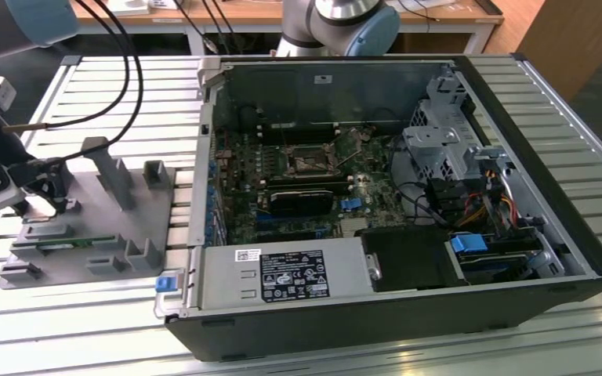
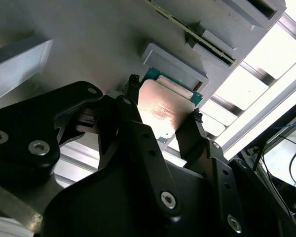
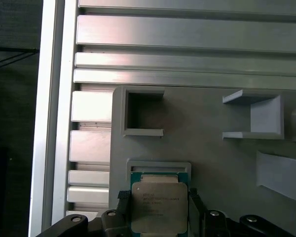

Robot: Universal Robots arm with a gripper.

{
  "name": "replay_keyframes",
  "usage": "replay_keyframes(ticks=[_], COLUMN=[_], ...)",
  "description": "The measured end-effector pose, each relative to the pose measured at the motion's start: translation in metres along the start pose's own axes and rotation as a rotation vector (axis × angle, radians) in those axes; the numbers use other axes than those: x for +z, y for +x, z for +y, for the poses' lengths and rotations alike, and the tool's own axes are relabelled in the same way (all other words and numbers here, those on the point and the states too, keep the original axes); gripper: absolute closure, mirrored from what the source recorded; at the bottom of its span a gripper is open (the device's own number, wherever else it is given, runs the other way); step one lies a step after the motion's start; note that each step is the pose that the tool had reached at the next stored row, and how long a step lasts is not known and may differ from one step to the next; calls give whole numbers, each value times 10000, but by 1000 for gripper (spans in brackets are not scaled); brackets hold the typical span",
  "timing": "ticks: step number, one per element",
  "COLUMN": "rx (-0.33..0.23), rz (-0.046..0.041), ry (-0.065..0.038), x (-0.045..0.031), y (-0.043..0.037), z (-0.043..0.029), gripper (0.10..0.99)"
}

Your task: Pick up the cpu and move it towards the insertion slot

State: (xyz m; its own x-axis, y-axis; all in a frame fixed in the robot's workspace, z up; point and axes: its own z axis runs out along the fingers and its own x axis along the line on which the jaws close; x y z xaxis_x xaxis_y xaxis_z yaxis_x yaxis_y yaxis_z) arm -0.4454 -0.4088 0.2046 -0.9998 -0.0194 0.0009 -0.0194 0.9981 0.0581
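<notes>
Gripper: I read the gripper [image 2: 164, 100] as clamped on the chip. In both wrist views its two black fingers [image 2: 132, 106] bear against opposite edges, and I can make out no gap.
Cpu: the cpu [image 3: 159, 207] sits between those fingers, silvery top upward, at its shallow nest on the grey fixture [image 3: 222, 168].
Lift status: I cannot tell whether the chip has cleared the nest. Its green border lies close to the nest's back wall.
Memory stick: a narrow green memory stick [image 1: 66, 244] lies on the fixture near the edge closest to the exterior camera, just beside the gripper and apart from its fingers.
Slatted table: the slatted table [image 1: 92, 329] carries the fixture, which stands at the exterior view's left.
Computer case: the open computer case [image 1: 406, 325] stands beside the fixture, on the exterior view's right.
Insertion slot: the insertion slot [image 1: 310, 160] is on the board inside the case, well apart from the fixture and beyond the case wall. It shows as a dark square in a silvery frame, and I judge it unoccupied.
Done: approach and grasp, as I judge it from the finger contact.
Left: the carry. The gripper is over the fixture, so the whole way from the fixture to the slot is not yet covered.
</notes>
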Motion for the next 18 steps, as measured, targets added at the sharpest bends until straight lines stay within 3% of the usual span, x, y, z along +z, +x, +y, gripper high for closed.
replay_keyframes(ticks=[18], rx=[0], rz=[0], ry=[0], x=[-45], y=[0], z=[3], gripper=[541])
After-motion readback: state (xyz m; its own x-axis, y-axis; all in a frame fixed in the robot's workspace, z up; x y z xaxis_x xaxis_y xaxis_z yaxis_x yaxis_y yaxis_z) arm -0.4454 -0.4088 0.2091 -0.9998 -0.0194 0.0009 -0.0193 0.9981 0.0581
